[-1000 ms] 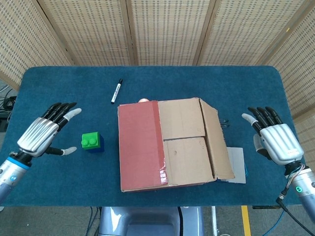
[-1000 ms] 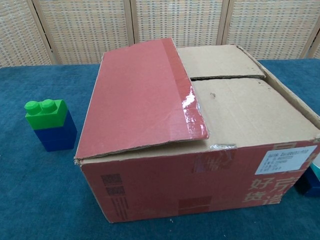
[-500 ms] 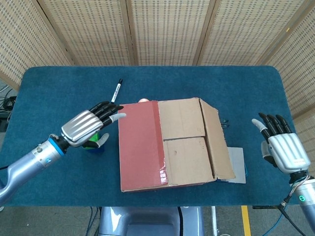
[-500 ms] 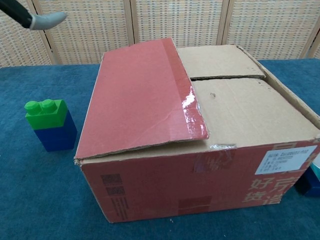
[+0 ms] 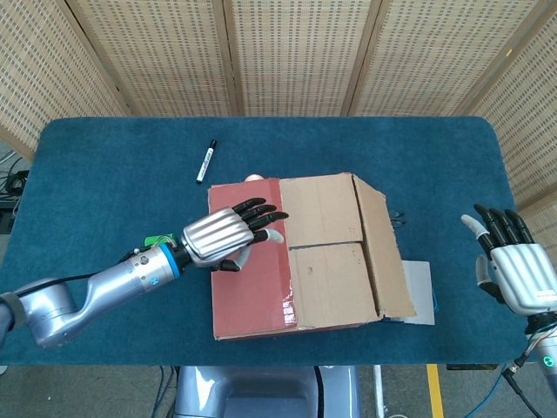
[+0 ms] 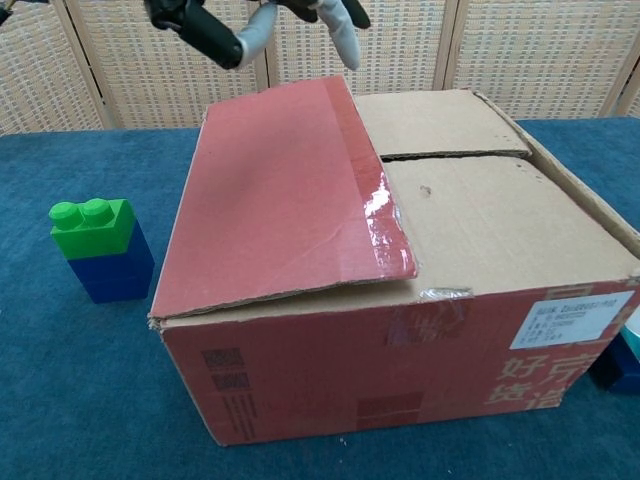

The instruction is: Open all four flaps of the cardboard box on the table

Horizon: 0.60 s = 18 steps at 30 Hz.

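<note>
The cardboard box (image 6: 400, 290) sat near the front edge of the blue desk (image 5: 104, 174), its red printed front wall facing the chest camera with a white label at the lower right. All its flaps lay down: a red-taped flap (image 5: 248, 257) covered the left part of the top, two plain brown flaps met along a seam in the middle, and a narrow brown flap (image 5: 383, 248) sloped along the right edge.

Beside the box on its left stood a toy brick stack (image 6: 100, 250), green on blue, apart from the box wall. A white sheet of paper (image 5: 418, 292) showed from under the box's right side.

The left hand (image 5: 228, 235) hovered over the red-taped flap, palm down, its fingers (image 5: 261, 213) spread and released, holding nothing; whether they touched the flap could not be told. The right hand (image 5: 513, 266) stood well apart from the box at the desk's right edge, its fingers extended upward and apart, also empty.

Farther back, a black-and-white marker (image 5: 205, 162) lay on the desk beyond the box's far-left corner.
</note>
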Each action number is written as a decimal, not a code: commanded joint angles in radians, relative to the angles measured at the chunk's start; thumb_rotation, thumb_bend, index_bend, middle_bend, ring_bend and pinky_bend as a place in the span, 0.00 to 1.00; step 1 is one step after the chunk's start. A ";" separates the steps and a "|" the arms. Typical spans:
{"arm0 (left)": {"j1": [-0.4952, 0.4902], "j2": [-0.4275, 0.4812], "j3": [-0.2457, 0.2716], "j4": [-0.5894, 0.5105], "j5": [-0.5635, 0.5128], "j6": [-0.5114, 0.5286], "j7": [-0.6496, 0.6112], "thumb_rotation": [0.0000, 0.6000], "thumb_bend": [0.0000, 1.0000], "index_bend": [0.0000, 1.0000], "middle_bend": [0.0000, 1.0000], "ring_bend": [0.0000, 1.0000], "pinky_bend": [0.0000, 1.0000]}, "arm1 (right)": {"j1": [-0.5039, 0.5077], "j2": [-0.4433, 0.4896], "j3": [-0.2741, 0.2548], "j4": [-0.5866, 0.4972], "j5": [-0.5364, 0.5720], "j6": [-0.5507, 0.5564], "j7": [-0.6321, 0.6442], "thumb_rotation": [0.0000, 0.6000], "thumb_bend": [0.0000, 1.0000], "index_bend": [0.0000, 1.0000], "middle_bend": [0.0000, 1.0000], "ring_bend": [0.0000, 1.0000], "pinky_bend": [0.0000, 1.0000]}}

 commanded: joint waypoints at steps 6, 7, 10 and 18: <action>-0.106 -0.086 -0.005 0.037 -0.140 -0.086 0.113 0.53 0.99 0.31 0.14 0.00 0.00 | -0.015 0.009 0.001 0.013 -0.008 0.007 0.029 1.00 0.78 0.10 0.03 0.00 0.00; -0.115 -0.096 -0.003 0.040 -0.157 -0.091 0.124 0.53 0.99 0.31 0.14 0.00 0.00 | -0.016 0.009 0.002 0.015 -0.009 0.007 0.033 1.00 0.78 0.10 0.03 0.00 0.00; -0.148 -0.144 0.006 0.065 -0.225 -0.104 0.154 0.53 0.99 0.31 0.15 0.00 0.00 | -0.021 0.010 0.003 0.027 -0.013 0.010 0.054 1.00 0.78 0.10 0.03 0.00 0.00; -0.199 -0.204 0.035 0.104 -0.345 -0.090 0.234 0.53 0.98 0.32 0.17 0.02 0.00 | -0.035 0.015 0.003 0.042 -0.015 0.015 0.080 1.00 0.78 0.10 0.03 0.00 0.00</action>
